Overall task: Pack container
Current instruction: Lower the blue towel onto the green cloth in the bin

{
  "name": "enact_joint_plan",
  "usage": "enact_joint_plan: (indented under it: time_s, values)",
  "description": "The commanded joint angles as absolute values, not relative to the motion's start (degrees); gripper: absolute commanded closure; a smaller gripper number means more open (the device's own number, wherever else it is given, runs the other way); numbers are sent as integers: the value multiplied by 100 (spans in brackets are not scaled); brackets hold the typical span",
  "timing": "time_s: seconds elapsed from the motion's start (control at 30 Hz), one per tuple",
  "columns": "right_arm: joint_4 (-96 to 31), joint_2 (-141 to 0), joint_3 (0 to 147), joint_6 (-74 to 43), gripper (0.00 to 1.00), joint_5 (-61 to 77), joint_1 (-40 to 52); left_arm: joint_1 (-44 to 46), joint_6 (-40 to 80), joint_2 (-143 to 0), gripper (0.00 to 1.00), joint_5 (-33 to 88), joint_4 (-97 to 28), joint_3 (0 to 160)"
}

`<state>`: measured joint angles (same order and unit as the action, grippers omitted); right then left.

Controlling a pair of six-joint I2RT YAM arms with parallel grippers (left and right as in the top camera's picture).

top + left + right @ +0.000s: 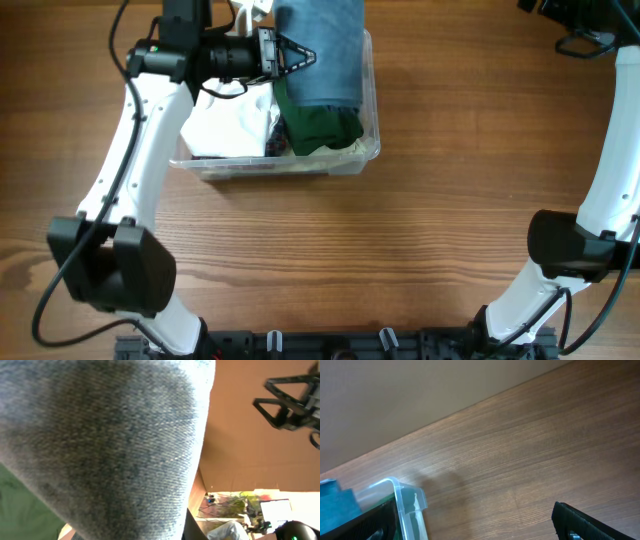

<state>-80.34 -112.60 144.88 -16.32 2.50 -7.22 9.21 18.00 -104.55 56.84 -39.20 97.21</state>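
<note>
The container [270, 166] stands on the bench [450, 230], on the far left part, close to the left arm. It is quite full. A white cloth [228, 125] lies in its left half and a dark green cloth [320, 128] in its right half. Above the green one the left pincer holds a blue denim piece [322, 50] in the air: its far end goes over the far rim.

The left pincer [303, 55] is together, with its tips at the left edge of the denim, and it looks clamped on that edge. The right pincer [475, 510] is wide apart with nothing between, above bare bench well to the right of the container.

I judge the packing is near its end. What is left seems to be bringing the denim inside and perhaps pressing the clothes down.

Some things I cannot make out. The left wrist camera is over half covered by denim and shows only bits of the fingers, so the grip is not fully sure. The far end of the denim is cut off by the top edge of the overhead view, and so is most of the right pincer there. The bottom of the container is hidden under the clothes. I see no lid, and I cannot tell if more things wait outside the pictures
</note>
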Motion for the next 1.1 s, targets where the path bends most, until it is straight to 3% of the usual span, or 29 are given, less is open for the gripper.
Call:
enact_joint_plan:
  time_s: [0.0,0.57,0.73,1.07]
  values:
    - [-8029,-11277,14475,-1669,0,187,-709,1168,1857,-10602,96,6018,-3789,9747]
    - [-8029,-11277,14475,-1669,0,187,-709,1369,1872,-10954,96,5369,-3625,9153]
    - [-8029,-11277,14475,-1671,0,187,-709,1352,2200,-10954,96,5371,-2910,8595]
    - [-8029,-11277,14475,-1669,0,187,-709,825,2294,-10954,96,5349,-2722,8237]
